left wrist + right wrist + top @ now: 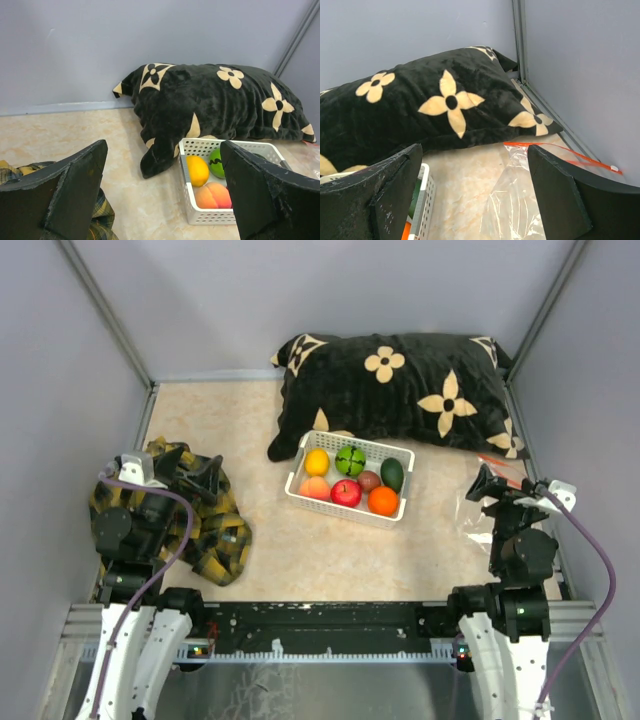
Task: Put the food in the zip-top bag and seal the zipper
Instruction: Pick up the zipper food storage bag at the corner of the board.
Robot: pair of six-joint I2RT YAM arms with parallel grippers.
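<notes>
Marbled tabletop (220, 420), round fruits (346, 493) in lattice basket (298, 480), crinkly bag (515, 200) seemingly flat, left gripper (164, 165), right gripper (475, 160) both agape

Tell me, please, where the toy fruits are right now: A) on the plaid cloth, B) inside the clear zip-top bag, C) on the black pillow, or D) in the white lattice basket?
D: the toy fruits sit together in the white lattice basket, while the clear zip-top bag lies apart with no fruit in it.

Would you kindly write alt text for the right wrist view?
A clear crinkly plastic zip-top bag with a red-orange zipper strip lies on the beige table, framed by the open right tool, with a black flower-patterned plush pillow behind.
</notes>
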